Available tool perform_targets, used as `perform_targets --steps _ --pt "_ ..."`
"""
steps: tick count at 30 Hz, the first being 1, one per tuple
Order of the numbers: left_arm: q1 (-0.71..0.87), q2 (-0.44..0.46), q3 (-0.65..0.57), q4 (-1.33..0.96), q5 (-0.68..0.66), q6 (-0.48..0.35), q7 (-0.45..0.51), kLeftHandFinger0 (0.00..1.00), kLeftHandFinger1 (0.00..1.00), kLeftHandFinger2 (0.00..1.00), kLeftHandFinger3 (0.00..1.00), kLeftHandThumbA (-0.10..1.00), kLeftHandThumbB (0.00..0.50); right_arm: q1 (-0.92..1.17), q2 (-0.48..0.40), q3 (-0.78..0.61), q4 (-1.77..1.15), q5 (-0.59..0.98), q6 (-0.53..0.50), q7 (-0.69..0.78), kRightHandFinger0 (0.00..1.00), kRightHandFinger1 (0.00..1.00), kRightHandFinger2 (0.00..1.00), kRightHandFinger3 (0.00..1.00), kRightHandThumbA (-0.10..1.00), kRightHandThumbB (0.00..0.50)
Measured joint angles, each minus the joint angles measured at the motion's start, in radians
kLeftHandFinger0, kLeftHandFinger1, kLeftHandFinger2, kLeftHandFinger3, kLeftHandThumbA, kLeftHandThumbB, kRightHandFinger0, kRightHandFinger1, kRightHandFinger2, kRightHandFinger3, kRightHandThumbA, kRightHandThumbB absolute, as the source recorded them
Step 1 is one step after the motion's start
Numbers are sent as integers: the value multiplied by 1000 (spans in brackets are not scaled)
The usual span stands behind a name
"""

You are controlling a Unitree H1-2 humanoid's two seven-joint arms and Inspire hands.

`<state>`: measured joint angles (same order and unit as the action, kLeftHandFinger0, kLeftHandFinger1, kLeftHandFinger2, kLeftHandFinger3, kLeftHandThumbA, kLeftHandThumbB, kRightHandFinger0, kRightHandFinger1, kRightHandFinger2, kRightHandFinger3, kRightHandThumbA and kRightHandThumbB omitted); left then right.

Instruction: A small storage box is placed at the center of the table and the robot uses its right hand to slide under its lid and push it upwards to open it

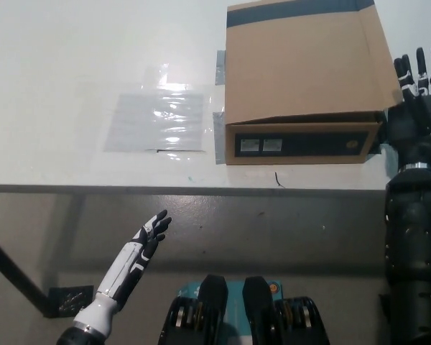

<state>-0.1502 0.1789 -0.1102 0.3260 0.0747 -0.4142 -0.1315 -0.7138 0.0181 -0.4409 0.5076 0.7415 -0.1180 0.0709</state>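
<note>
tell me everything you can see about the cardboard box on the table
The cardboard box is brown and rectangular, lying flat on the white table right of centre. Its wide lid is closed, with a dark band along the far edge. The front wall facing the robot is dark with two small pale labels at its left. Grey tape shows at its left side. The black right hand stands open just beside its right front corner; contact is unclear.

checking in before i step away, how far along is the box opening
Done: the cardboard storage box sits on the white table. In hand: the black right hand, fingers spread, is beside the box's right edge, not under the lid. Left: slide under and push up; the lid lies flat. The white left hand rests low.
</note>
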Motion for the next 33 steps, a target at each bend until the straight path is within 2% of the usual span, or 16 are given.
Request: perform_targets --steps 17,26,29,33 --pt "0 0 0 0 0 1 -11 1000 1000 1000 1000 1000 500 -3 26 37 -158 0 34 -28 1000 1000 1000 1000 1000 338" --pt "-1 0 0 0 0 1 -19 1000 1000 1000 1000 1000 500 -8 53 43 -152 1 40 -34 1000 1000 1000 1000 1000 328" --pt "-3 0 0 0 0 1 -22 1000 1000 1000 1000 1000 500 -18 69 43 -130 1 40 -38 1000 1000 1000 1000 1000 340" --pt "-6 0 0 0 1 1 -22 1000 1000 1000 1000 1000 500 -41 87 43 -66 1 37 -38 1000 1000 1000 1000 1000 317"
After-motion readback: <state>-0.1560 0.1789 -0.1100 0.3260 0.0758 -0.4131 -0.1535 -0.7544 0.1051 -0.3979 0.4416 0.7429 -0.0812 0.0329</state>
